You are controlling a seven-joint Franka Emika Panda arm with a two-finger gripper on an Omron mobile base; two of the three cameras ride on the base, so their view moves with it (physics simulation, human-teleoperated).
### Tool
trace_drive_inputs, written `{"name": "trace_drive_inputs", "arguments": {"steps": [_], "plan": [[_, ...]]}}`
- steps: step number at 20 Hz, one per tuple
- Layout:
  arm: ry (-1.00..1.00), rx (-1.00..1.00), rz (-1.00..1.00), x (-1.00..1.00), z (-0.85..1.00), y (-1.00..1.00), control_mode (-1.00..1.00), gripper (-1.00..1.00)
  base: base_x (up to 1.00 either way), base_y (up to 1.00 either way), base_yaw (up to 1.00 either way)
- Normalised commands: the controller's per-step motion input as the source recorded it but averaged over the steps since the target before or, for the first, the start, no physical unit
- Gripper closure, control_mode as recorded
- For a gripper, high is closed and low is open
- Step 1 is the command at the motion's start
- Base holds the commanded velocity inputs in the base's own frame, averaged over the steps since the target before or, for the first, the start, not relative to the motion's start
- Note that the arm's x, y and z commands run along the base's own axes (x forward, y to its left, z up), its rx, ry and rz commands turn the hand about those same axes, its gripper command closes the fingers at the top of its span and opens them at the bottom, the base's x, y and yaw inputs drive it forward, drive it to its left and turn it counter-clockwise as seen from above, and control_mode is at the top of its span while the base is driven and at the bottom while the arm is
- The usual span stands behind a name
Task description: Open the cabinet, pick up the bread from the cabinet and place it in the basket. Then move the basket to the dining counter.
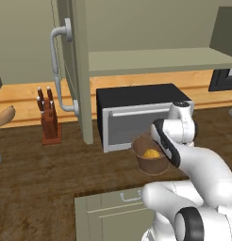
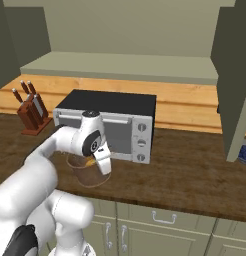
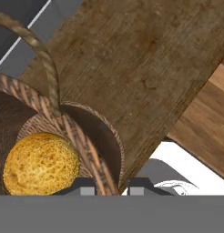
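— Dark wood worktop (image 1: 37, 169), with a toaster oven (image 1: 136, 115) at the back and a knife block (image 1: 49, 120) to its left. Where's the bread (image 3: 40, 164)?

— Inside the basket (image 1: 151, 160), which stands just in front of the toaster oven.

— And the claw (image 3: 111, 186)?

— Its two fingertips straddle the basket's rim, one inside, one outside, pinched on the wicker wall.

— The cabinet (image 1: 73, 66)?

— Door swung open above the worktop.

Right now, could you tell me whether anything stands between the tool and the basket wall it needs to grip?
Nothing visible does: the tool already straddles the round brown woven basket's wall, with the golden-yellow bread inside.
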Motion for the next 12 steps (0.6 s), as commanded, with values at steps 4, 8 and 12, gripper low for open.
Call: {"name": "trace_drive_inputs", "arguments": {"steps": [4, 8, 12], "plan": [[-0.07, 0.0, -0.05, -0.56, 0.78, -0.05, -1.0, 1.0, 0.0, 0.0, 0.0], [-0.11, 0.0, -0.19, -0.27, 0.75, 0.01, -1.0, 1.0, 0.0, 0.0, 0.0], [-0.09, 0.0, -0.22, -0.66, 0.37, 0.0, -1.0, 1.0, 0.0, 0.0, 0.0]]}}
